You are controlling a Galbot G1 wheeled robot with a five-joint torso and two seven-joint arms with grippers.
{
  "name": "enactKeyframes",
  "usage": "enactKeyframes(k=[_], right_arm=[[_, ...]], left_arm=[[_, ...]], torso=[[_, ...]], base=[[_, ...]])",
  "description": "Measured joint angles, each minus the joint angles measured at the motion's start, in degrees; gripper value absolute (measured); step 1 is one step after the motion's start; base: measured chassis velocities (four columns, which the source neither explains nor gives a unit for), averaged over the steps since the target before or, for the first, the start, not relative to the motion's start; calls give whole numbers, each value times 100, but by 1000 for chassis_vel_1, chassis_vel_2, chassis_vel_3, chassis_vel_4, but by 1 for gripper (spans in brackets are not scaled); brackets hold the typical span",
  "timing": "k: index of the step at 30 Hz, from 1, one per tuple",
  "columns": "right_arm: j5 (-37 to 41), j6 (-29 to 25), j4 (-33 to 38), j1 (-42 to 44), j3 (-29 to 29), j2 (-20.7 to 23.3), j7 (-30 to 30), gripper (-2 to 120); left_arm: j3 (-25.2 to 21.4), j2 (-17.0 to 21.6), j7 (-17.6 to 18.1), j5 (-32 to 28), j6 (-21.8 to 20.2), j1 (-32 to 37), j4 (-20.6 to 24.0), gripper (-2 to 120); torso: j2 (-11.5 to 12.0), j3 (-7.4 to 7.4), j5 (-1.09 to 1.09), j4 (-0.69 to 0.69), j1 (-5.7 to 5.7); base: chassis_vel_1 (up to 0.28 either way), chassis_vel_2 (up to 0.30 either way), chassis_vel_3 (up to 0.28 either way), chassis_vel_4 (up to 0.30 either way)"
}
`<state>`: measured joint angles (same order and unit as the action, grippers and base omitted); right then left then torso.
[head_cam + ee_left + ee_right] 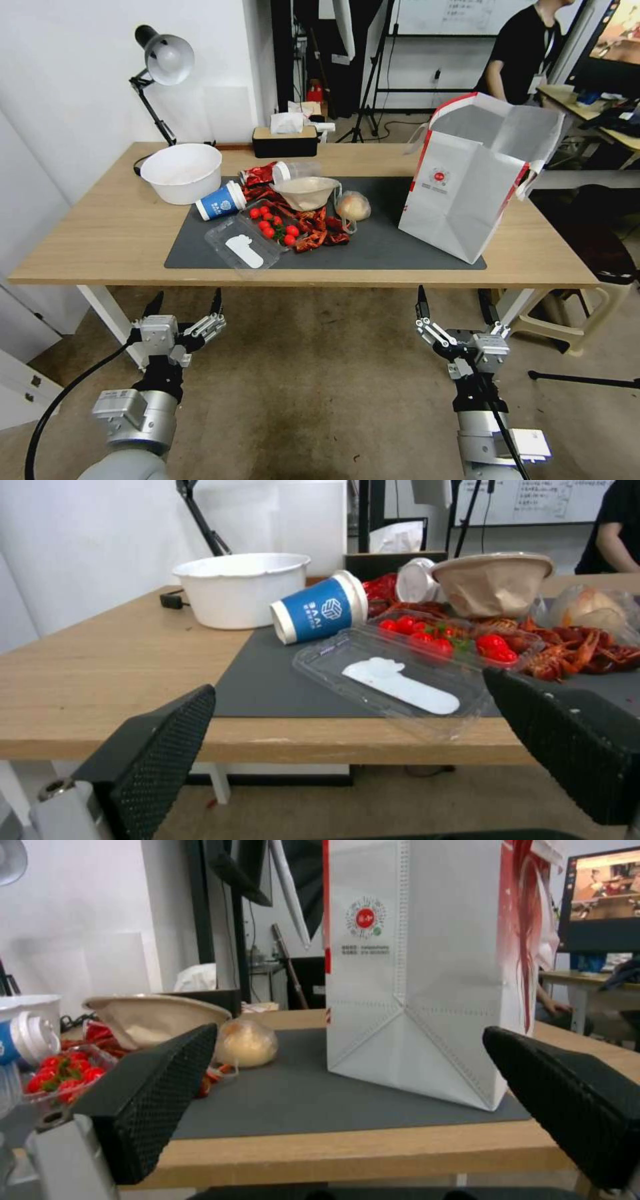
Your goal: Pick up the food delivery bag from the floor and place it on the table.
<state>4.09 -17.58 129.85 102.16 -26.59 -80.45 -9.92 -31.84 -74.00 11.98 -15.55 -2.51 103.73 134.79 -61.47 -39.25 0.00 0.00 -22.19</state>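
The food delivery bag (467,193) stands upright on the right end of the table (93,227), on the dark grey mat (393,247); it is white with red edges and its silver-lined mouth gapes open. The right wrist view shows its front with the round red logo (427,965). Both grippers hang below the table's front edge, over the floor (320,380). My left gripper (187,303) is open and empty. My right gripper (455,305) is open too, below and in front of the bag, apart from it.
On the mat lie a clear tray of cherry tomatoes (257,233), a tipped blue cup (221,200), crayfish (320,230), a paper bowl (307,192) and a bagged bun (353,207). A white bowl (181,172), desk lamp (160,67) and tissue box (285,137) stand behind. A stool (573,313) is at the right.
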Motion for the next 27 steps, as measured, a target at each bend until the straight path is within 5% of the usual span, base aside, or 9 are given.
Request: enactKeyframes(k=[27], right_arm=[[-197,-48,-293,184,183,-248,95,100]], left_arm=[[16,-5,66,52,-11,-12,-25,100]], torso=[[0,0,0,0,0]], base=[[0,0,0,0]])
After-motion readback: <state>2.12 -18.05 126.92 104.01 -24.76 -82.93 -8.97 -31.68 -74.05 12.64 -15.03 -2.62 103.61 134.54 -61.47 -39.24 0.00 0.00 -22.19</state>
